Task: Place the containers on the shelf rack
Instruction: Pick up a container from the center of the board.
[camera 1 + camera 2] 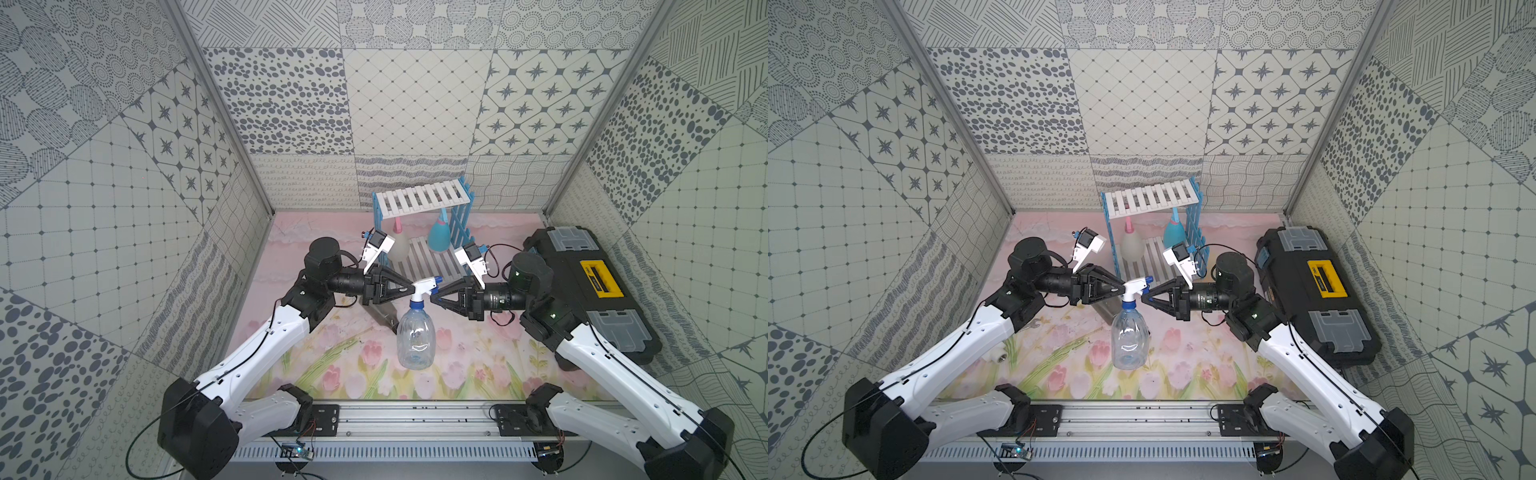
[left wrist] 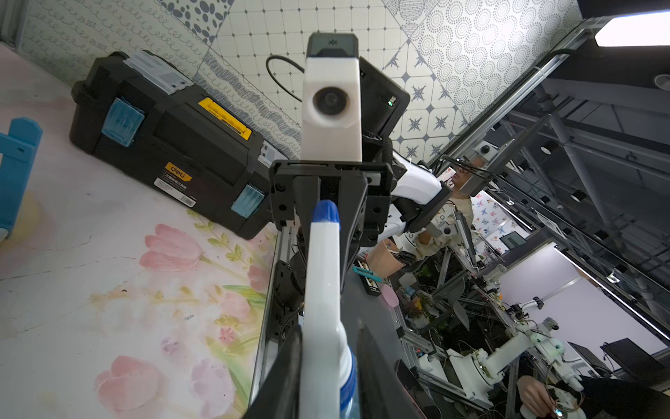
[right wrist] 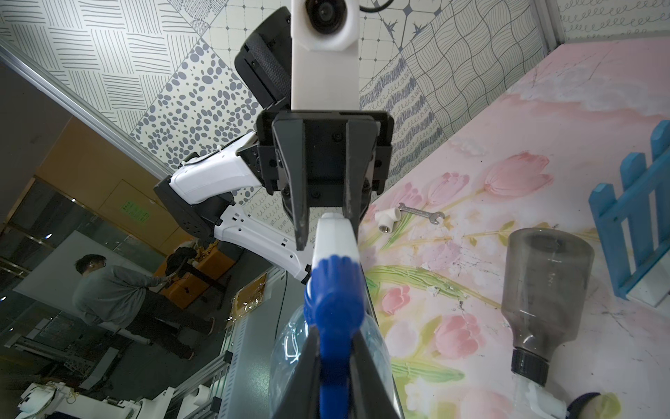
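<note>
The clear bluish bottle (image 1: 415, 340) (image 1: 1130, 340) hangs upright over the middle of the mat, held at its spray head from both sides. My left gripper (image 1: 409, 287) (image 2: 330, 326) is shut on the white back of the head (image 2: 322, 290). The right gripper (image 1: 434, 297) (image 3: 334, 335) is shut on the blue trigger (image 3: 333, 301). The shelf rack (image 1: 422, 199) (image 1: 1152, 197) stands behind. The milky white bottle (image 1: 401, 245) and the light-blue bottle (image 1: 439, 237) stand on its lower board. The smoky grey bottle (image 3: 544, 283) (image 1: 1106, 309) lies on the mat under my left gripper.
A big black toolbox (image 1: 582, 291) (image 2: 174, 145) with a yellow handle fills the right side of the mat, close to my right arm. A small wrench (image 3: 420, 212) and a white pipe elbow (image 3: 388, 219) lie on the mat at the left.
</note>
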Robot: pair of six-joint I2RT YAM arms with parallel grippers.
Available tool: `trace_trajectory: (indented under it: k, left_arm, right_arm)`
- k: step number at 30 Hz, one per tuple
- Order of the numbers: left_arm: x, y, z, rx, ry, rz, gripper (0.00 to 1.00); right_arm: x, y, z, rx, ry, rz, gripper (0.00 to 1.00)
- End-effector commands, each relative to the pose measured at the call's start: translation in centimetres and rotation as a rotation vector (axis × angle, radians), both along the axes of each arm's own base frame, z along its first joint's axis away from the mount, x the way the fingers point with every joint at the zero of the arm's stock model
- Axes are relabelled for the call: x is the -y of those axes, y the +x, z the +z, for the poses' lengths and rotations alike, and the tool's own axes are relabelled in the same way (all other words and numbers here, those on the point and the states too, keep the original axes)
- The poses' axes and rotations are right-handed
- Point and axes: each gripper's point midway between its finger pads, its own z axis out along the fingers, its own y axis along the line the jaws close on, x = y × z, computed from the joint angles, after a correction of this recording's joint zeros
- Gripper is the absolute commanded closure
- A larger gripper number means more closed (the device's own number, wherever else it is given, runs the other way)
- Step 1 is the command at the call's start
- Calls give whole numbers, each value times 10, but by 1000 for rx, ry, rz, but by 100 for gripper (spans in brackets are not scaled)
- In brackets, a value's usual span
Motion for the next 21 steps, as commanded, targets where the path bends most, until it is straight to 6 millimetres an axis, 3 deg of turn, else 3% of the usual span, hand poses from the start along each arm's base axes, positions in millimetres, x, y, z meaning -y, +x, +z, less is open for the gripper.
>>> trace_trajectory:
  k: [1, 6, 8, 9, 10, 13, 15, 16, 21]
  left_arm:
    - [-3, -21, 13, 44, -34, -142, 79]
    - [-4, -22, 12, 48, -31, -145, 97]
    - [-4, -22, 10, 43, -26, -145, 100]
    - [-4, -22, 9, 44, -24, -144, 100]
    - [-4, -22, 8, 47, -23, -140, 100]
    - [-4, -18, 6, 54, -17, -108, 100]
    - [-4, -14, 4, 74, -9, -59, 100]
    - [-4, -10, 2, 89, -4, -25, 100]
    - [-12, 19, -7, 160, 51, 225, 100]
  right_arm:
    - [1, 1, 15, 51, 20, -9, 100]
    - [2, 6, 9, 55, 2, -43, 100]
    - [3, 9, 8, 61, -6, -67, 100]
    - [4, 11, 7, 64, -11, -80, 93]
    - [5, 13, 6, 71, -17, -97, 74]
    - [9, 17, 4, 90, -29, -141, 30]
    - [13, 20, 4, 114, -32, -178, 10]
    - [16, 20, 6, 129, -31, -197, 4]
    - [39, 34, 5, 180, -73, -368, 3]
